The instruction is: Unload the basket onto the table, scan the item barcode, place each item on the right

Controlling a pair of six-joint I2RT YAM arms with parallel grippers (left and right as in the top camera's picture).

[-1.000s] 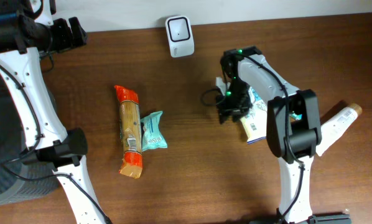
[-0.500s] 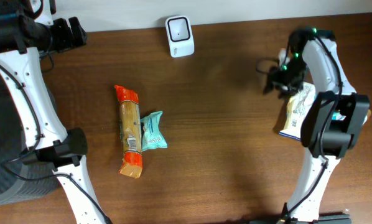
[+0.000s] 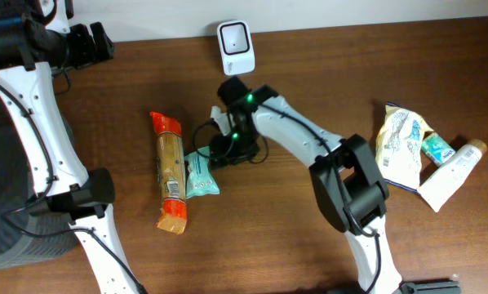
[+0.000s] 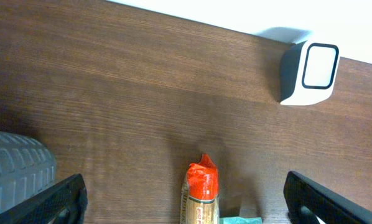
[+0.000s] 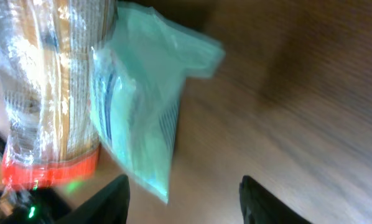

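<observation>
At the far left the left claw (image 3: 94,42) hangs wide and empty near the back edge of the worktop (image 3: 293,220), well apart from everything. It plays no part in the risk.

Next comes the pack (image 3: 170,171), long and orange-ended, lying flat. The pouch (image 3: 201,171), teal and thin, lies against the pack's right side, and this is probably the item to scan. The right claw (image 3: 221,152) hovers just over the pouch's right edge. It is partly spread, with the pouch's edge between its tips.

The closeness is the first hazard. A finger set down too far left would catch the pack as well and drag both. The pouch is also flat and slack (the wrist view is blurred, so its edge is hard to place). The tips could scrape the worktop, pinch only a corner, and let it slide out on the lift. A cable (image 3: 201,135) loops beside the wrist and might snag the pouch.

The scanner (image 3: 236,47) stands just behind. The barcode's side cannot be told, so the pouch might be presented with the wrong face.

The bag (image 3: 401,147) and tube (image 3: 452,171) at the far right are out of the way.
</observation>
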